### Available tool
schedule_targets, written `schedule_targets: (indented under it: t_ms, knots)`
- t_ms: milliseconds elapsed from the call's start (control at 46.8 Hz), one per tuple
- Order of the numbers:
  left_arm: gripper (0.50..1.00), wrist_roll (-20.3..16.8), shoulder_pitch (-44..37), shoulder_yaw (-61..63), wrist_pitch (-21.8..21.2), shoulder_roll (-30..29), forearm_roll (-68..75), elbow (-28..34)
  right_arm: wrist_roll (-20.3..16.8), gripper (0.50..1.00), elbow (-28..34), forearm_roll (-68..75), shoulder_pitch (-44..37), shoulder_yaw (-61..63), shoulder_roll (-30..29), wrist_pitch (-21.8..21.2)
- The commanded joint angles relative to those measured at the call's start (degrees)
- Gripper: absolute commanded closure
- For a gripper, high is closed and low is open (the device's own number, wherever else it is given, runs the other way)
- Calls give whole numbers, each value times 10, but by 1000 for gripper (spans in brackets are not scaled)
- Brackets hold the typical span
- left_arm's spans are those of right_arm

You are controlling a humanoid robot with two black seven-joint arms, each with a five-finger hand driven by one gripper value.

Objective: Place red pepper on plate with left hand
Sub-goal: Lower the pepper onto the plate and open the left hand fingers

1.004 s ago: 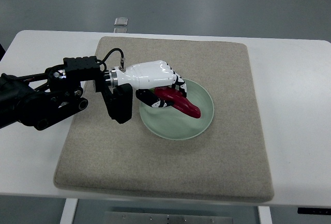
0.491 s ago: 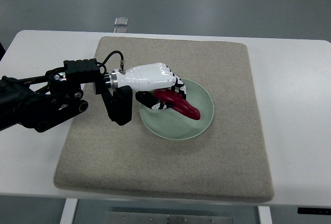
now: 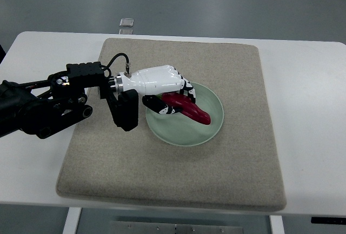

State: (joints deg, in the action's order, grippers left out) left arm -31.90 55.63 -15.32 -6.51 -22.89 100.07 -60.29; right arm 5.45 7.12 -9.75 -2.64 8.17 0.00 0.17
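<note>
My left hand [image 3: 165, 85] reaches in from the left side, its white shell hovering over the left rim of a pale green plate [image 3: 212, 128]. My fingers [image 3: 186, 89] are curled around the stem end of a red pepper [image 3: 186, 107], with my thumb tucked underneath, so I am gripping the pepper. The pepper is long and dark red; its free end angles out toward the middle of the plate, pointing down and to the right. From this steep view I cannot tell whether the tip is resting on the plate or hangs just above it.

The plate sits near the middle of a beige mat [image 3: 238, 174], which lies on a white table [image 3: 308, 82]. My right hand is not in view.

As I judge it, most of the task is done: the pepper is already over the plate, well inside its rim. What is left is to lower it the last bit if it is not down, open my fingers to release it, and draw my hand away to the left.

Compared with the frames from half a second and a second ago, almost nothing differs. My hand and the pepper sit in nearly the same spot, shifted perhaps very slightly to the right, and my grip looks unchanged. The plate and mat have not moved.
</note>
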Motion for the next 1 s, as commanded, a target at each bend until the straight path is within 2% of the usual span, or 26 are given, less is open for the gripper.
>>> schedule_targets:
  t_ms: [0,171,278,385,620,705,919,983]
  knots:
    - [1000,0,0,-1,-1,0,-1,0,0,568,0,0,0,0,0,0]
    - [1000,0,-1,-2,-3,12,-3,0,0,568,0,0,0,0,0,0]
    - [943,0,-1,-2,-11,14,-3,0,0,568,0,0,0,0,0,0]
    - [862,0,-1,-2,-15,14,-3,0,0,568,0,0,0,0,0,0]
    - [832,0,-1,-3,-15,14,-4,0,0,568,0,0,0,0,0,0]
    - [765,0,-1,-6,-15,14,-4,1,0,568,0,0,0,0,0,0]
    - [722,0,-1,-8,-16,14,-9,1,0,568,0,0,0,0,0,0]
    - [662,0,-1,-9,-18,14,-18,1,0,568,0,0,0,0,0,0]
